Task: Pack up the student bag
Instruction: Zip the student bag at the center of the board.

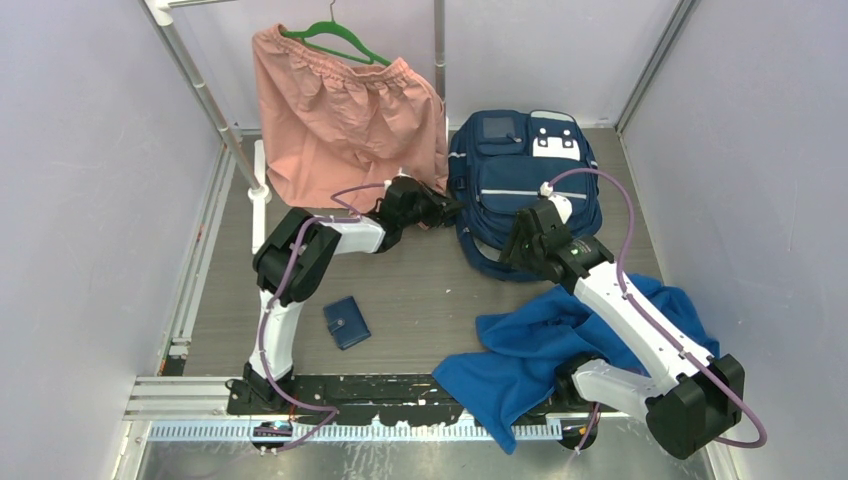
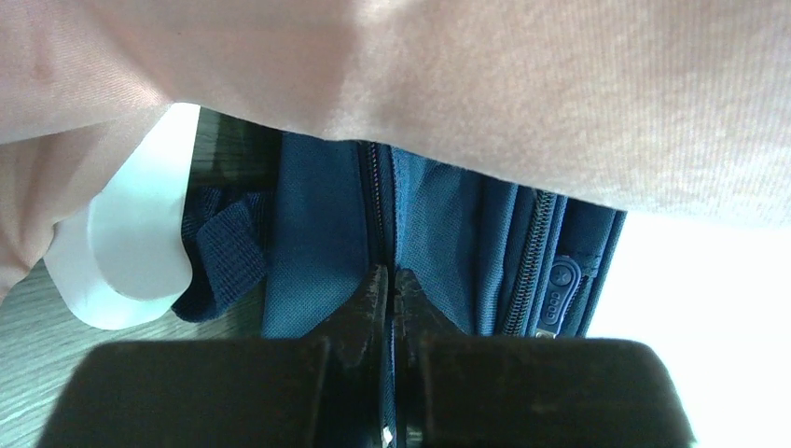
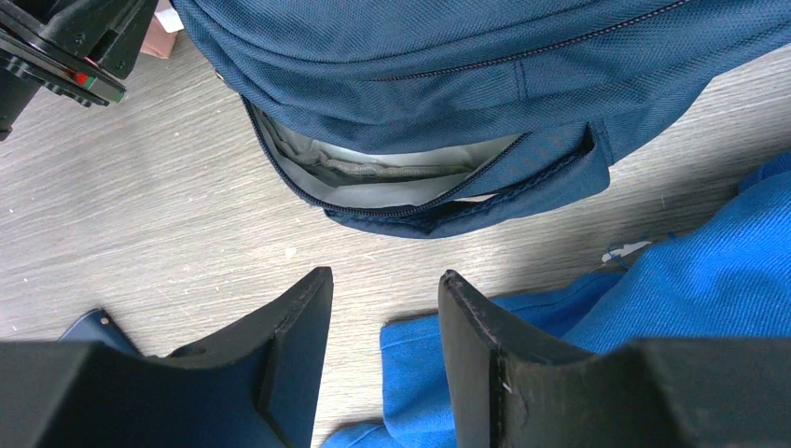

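our left gripper shows fingers together against a zip seam on the left edge of the student bag, which lies far right on the table. we cannot tell if fabric is pinched. pink shorts hide everything above. our right gripper hangs half apart and empty over bare wood, between the bag's open pocket and the blue cloth.

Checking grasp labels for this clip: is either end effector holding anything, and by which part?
The left end effector appears to pinch the student bag at a zip seam on its side. The right end effector is open, holding nothing.
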Controlling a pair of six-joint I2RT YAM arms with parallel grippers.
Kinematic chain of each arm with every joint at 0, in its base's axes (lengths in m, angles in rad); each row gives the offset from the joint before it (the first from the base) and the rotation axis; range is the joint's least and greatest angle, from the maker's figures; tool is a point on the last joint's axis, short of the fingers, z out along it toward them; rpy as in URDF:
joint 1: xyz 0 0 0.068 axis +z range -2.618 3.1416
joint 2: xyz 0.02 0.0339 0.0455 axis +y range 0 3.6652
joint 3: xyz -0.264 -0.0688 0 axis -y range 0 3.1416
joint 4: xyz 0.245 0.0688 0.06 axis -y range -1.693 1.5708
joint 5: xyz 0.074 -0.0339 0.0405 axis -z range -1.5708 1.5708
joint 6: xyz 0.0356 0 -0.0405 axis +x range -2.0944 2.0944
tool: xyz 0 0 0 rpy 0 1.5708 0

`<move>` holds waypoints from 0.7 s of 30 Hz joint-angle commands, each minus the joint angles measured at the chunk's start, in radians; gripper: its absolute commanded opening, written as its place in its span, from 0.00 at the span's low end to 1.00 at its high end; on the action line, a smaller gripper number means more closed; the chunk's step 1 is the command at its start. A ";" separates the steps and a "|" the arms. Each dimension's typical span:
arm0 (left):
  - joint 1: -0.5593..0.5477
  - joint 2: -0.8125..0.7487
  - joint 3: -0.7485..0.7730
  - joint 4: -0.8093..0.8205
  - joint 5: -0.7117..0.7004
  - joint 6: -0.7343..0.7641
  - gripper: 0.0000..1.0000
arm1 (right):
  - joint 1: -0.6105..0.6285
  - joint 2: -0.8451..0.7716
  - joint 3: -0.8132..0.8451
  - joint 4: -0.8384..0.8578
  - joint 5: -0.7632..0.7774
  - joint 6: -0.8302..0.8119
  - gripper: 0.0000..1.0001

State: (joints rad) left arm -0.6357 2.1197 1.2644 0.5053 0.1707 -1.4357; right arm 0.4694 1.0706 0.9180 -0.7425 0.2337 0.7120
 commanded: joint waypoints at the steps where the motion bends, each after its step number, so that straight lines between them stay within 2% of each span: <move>1: -0.002 0.008 -0.001 0.097 0.033 0.003 0.00 | 0.002 -0.026 0.040 0.005 0.013 0.012 0.51; 8: -0.003 -0.024 -0.056 0.120 0.070 0.020 0.00 | 0.013 -0.022 0.036 0.016 0.003 0.030 0.51; 12: -0.021 -0.066 -0.102 0.117 0.092 0.058 0.00 | 0.062 -0.019 0.016 0.043 0.019 0.097 0.50; 18: -0.090 -0.124 -0.105 0.024 0.163 0.177 0.00 | 0.209 0.012 -0.036 0.061 0.165 0.286 0.44; 21: -0.113 -0.138 -0.122 0.022 0.199 0.187 0.00 | 0.279 0.033 -0.048 0.056 0.253 0.375 0.41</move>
State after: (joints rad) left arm -0.6914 2.0537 1.1622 0.5442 0.2398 -1.3212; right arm 0.6800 1.0840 0.8806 -0.7185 0.3359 0.9279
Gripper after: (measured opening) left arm 0.010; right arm 0.423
